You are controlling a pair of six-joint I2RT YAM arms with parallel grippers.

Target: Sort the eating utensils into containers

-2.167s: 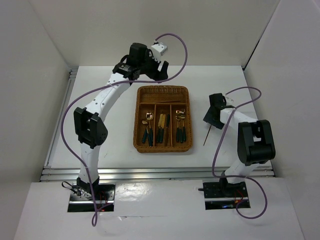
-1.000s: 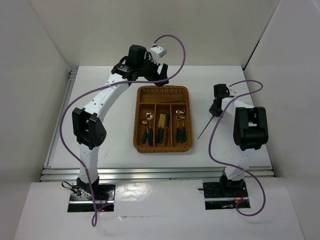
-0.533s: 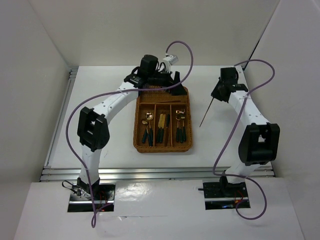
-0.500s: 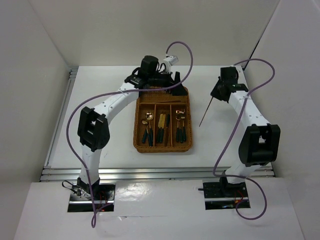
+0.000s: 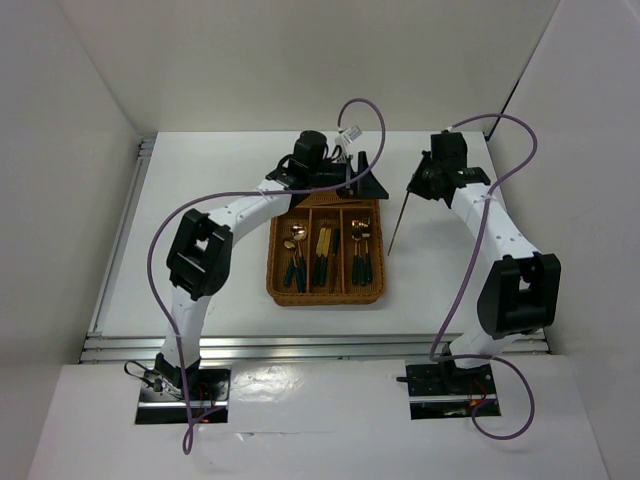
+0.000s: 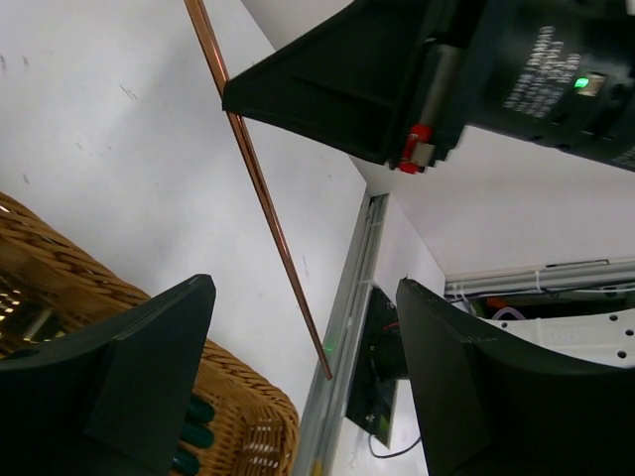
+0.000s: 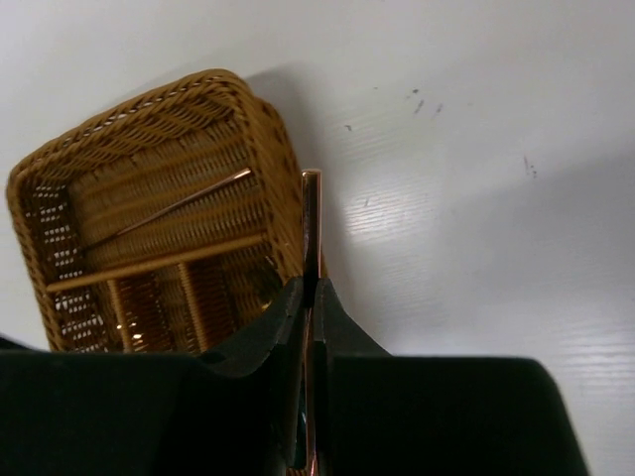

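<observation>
Copper-tan chopstick (image 5: 399, 222) is pinched in my right gripper (image 5: 418, 186), hanging just right of the wicker tray (image 5: 272, 262) in the top view. Its long axis runs down the frame. The crosswise slot (image 7: 129, 188), left of me, runs sideways and holds a second chopstick (image 7: 167, 210), so I judge a turn is needed. My left gripper (image 5: 352, 186) hovers agape over that slot.

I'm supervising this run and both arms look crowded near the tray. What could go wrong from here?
1. The left gripper hangs open over the far end of the tray, close to the right gripper. The two arms might collide if the right one moves in.
2. The right gripper pinches the chopstick near one end, so its long free end could catch the wicker rim or swivel in the grip.
</observation>
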